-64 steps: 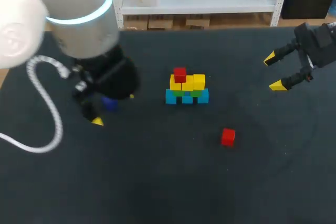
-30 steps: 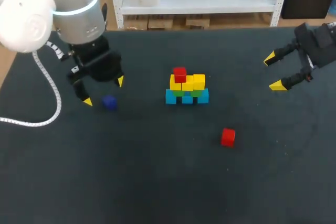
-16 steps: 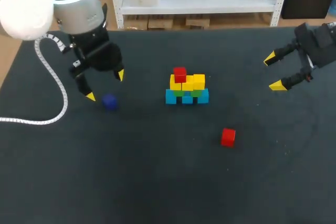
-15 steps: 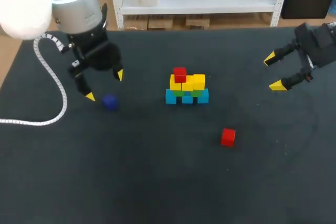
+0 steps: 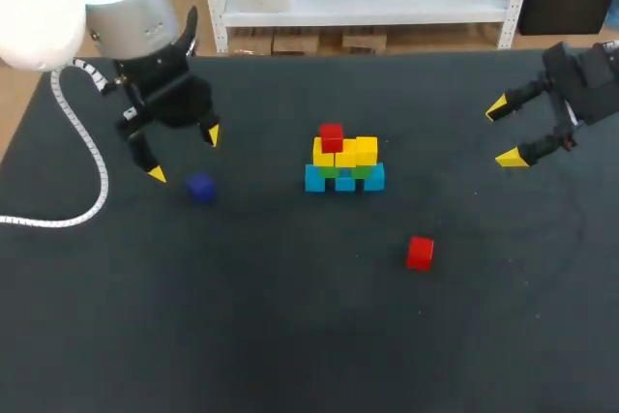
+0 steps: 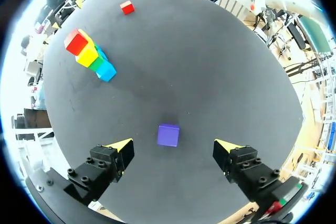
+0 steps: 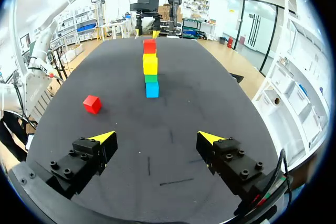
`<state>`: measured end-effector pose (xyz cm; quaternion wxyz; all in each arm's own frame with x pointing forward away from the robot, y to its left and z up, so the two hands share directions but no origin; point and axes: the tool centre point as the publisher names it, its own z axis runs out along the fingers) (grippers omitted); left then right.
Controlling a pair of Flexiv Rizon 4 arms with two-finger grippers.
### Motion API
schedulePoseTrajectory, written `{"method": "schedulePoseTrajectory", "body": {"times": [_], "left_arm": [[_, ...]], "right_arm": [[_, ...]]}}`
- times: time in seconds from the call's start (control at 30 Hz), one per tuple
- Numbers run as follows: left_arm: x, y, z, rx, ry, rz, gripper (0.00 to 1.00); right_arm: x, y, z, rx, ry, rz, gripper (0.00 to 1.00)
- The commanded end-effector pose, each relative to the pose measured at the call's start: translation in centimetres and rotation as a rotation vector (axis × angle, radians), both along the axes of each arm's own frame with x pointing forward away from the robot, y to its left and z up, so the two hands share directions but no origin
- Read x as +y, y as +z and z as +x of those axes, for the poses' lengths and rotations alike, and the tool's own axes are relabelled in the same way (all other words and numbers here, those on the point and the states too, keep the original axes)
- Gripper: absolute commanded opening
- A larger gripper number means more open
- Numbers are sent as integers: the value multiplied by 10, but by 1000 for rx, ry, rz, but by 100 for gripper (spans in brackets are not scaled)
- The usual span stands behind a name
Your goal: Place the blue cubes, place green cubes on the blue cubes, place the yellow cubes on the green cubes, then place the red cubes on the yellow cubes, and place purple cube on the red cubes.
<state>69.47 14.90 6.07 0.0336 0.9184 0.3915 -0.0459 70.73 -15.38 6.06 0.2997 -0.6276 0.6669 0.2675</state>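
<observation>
A stack (image 5: pixel 344 162) stands mid-table: blue cubes at the bottom, green above them, yellow cubes (image 5: pixel 356 152) on those, one red cube (image 5: pixel 331 136) on top at its left end. A loose red cube (image 5: pixel 420 251) lies in front of it to the right. The purple cube (image 5: pixel 200 188) lies on the table to the left; in the left wrist view this purple cube (image 6: pixel 168 135) sits just ahead of my open left gripper (image 6: pixel 174 147), between its fingers' line and untouched. My left gripper (image 5: pixel 182 153) hovers just left of it. My right gripper (image 5: pixel 505 131) stands open at the far right, empty, facing the stack (image 7: pixel 150 68) and the loose red cube (image 7: pixel 92 103).
The dark table (image 5: pixel 290 316) carries only the cubes. A white cable (image 5: pixel 87 171) from my left arm loops over the table's left edge.
My left arm has come down and moved to the left, off the purple cube, which stays on the table. The right arm has not moved.
</observation>
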Motion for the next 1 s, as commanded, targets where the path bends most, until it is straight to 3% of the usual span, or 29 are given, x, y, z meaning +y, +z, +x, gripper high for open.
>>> {"method": "schedulePoseTrajectory", "body": {"times": [0.03, 0.1, 0.13, 0.3, 0.47, 0.63, 0.83, 1.0], "left_arm": [[1, 0, 0, -1, -2, 0, 100], [1, 0, 0, -1, -2, 0, 100], [1, 0, 0, -1, -2, 0, 100], [1, 0, 0, -1, -2, 0, 100], [1, 0, 0, -1, -2, 0, 100], [1, 0, 0, -1, -2, 0, 100], [1, 0, 0, -1, -2, 0, 100], [1, 0, 0, -1, -2, 0, 100]], "right_arm": [[0, -1, 0, -1, 1, 2, 100], [0, -1, 0, -1, 1, 2, 100], [-9, 1, 7, -34, 49, -3, 100], [-19, 11, 20, -23, 397, -108, 100], [0, 25, -2, -63, 646, -80, 100], [25, 24, -31, -74, 951, -70, 100], [41, 17, -63, -91, 1144, -75, 100], [48, 10, -78, -114, 1194, -78, 100]]}}
